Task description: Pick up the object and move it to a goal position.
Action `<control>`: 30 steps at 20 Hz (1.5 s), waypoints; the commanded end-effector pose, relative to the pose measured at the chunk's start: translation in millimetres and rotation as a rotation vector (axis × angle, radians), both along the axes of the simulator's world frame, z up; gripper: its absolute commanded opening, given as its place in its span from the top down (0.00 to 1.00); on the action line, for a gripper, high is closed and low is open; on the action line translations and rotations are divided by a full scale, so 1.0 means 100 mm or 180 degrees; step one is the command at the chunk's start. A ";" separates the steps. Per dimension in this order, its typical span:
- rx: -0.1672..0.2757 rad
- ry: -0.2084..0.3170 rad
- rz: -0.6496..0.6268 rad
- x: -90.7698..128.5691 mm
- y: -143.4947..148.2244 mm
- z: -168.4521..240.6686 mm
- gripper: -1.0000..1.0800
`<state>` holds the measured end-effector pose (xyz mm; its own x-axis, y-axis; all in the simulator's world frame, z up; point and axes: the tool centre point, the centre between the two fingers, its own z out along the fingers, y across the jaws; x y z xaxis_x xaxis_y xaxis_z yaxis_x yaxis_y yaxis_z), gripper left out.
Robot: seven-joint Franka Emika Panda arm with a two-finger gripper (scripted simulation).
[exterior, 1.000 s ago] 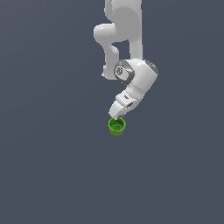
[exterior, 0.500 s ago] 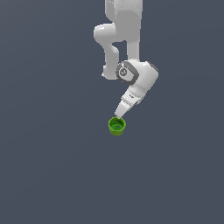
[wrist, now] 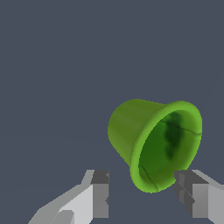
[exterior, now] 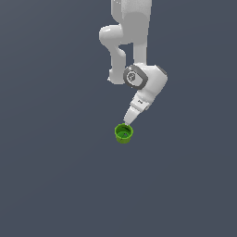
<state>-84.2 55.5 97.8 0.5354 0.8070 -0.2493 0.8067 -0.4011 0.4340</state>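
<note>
One green cup | plain grey-blue surface | end effector spread, ungrasping

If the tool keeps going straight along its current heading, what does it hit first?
Most likely the small bright green round cup. The open tool points at its rim, one finger on each side, apparently not yet touching. Depth is unclear.

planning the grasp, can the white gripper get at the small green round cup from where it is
Probably yes. The white gripper is open, its fingers spread about as wide as the small bright green round cup. Nothing lies between them, and the cup's rim sits just ahead of the fingertips.
</note>
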 end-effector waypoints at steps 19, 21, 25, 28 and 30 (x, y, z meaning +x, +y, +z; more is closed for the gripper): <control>-0.0005 0.0001 0.0013 0.07 -0.13 -0.26 1.00; -0.0005 0.0001 0.0013 0.07 -0.13 -0.26 1.00; -0.0005 0.0001 0.0013 0.07 -0.13 -0.26 1.00; -0.0004 -0.0009 0.0013 0.09 -0.13 -0.24 1.00; -0.0002 -0.0007 0.0013 0.11 -0.11 -0.23 1.00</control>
<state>-74.9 43.0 73.7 0.5331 0.8084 -0.2496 0.8074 -0.3978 0.4358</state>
